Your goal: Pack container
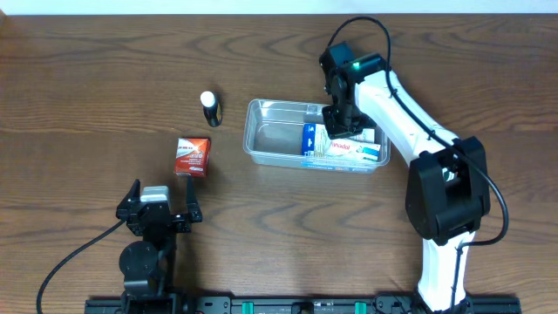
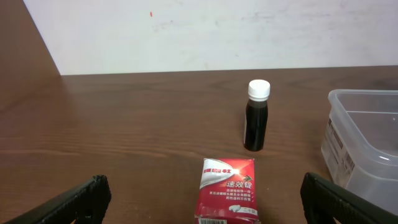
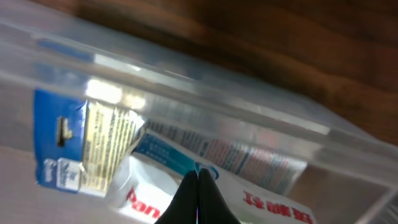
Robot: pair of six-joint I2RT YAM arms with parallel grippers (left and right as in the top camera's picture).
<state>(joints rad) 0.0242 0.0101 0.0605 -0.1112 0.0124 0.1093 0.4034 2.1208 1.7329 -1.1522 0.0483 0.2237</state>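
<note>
The clear plastic container [image 1: 261,106] sits mid-table; it also shows in the left wrist view [image 2: 367,143] and the right wrist view [image 3: 205,99]. Inside lie a white box with red and blue print [image 1: 353,151] [image 3: 261,205] and a blue-edged card pack [image 1: 310,138] [image 3: 68,137]. My right gripper [image 1: 336,122] [image 3: 199,175] is shut, its tips down inside the container just over the white box, with nothing seen between them. My left gripper [image 1: 161,199] [image 2: 202,186] is open and empty near the table's front, just in front of a red box [image 1: 192,155] [image 2: 227,190].
A small dark bottle with a white cap [image 1: 209,106] [image 2: 257,118] stands upright on the table, left of the container and beyond the red box. A pale wall rises behind the table's far edge in the left wrist view.
</note>
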